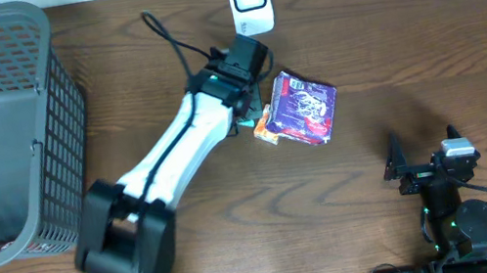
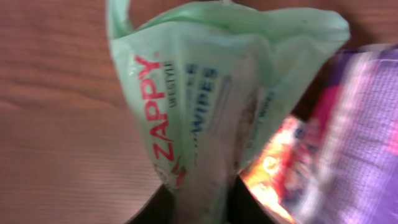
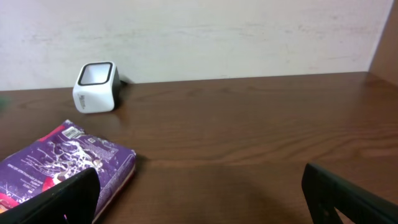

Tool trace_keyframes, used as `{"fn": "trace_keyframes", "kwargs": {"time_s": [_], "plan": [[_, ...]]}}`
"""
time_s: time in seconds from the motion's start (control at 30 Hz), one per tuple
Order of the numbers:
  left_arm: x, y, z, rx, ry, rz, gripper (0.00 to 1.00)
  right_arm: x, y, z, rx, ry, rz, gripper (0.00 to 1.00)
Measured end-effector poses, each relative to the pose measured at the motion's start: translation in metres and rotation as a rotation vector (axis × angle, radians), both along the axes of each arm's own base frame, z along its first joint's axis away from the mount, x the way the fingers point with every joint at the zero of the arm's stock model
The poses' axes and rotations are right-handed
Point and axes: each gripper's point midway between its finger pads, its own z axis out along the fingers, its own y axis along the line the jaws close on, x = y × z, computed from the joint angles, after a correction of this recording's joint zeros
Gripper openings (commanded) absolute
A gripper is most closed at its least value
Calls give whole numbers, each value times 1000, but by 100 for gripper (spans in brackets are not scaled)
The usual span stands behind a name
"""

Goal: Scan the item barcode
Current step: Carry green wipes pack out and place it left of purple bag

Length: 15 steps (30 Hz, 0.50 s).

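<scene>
A green Zappy wipes packet [image 2: 205, 93] fills the left wrist view, its lower end pinched between the dark fingers of my left gripper [image 2: 202, 202]. From overhead, that gripper [image 1: 253, 115] is over the table just left of a purple snack packet [image 1: 303, 107] and below the white scanner [image 1: 250, 1]. Only a sliver of the green packet [image 1: 245, 122] shows there. An orange-red packet [image 2: 280, 168] lies against the purple one [image 2: 367, 137]. My right gripper [image 1: 425, 171] rests open near the front right, with nothing between its fingers. The right wrist view shows the purple packet [image 3: 68, 158] and the scanner [image 3: 96, 87].
A grey mesh basket [image 1: 31, 112] stands at the left edge with dark contents inside. My left arm's own cable runs along it and loops up near the wrist. Bare brown wood stretches between the purple packet and my right gripper [image 3: 199, 193].
</scene>
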Motion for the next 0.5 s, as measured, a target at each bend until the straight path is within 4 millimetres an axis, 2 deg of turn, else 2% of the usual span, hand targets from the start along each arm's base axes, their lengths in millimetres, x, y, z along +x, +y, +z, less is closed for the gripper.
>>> {"fn": "trace_keyframes", "kwargs": {"time_s": [0.03, 0.13, 0.3, 0.4, 0.5], "plan": [[-1, 0, -11, 11, 22, 7, 60, 0, 0, 0, 0, 0, 0, 99], [-3, 0, -29, 32, 57, 18, 60, 0, 0, 0, 0, 0, 0, 99], [-2, 1, -22, 25, 43, 26, 61, 0, 0, 0, 0, 0, 0, 99], [3, 7, 6, -11, -13, 41, 60, 0, 0, 0, 0, 0, 0, 99], [15, 32, 67, -74, -145, 103, 61, 0, 0, 0, 0, 0, 0, 99]]}}
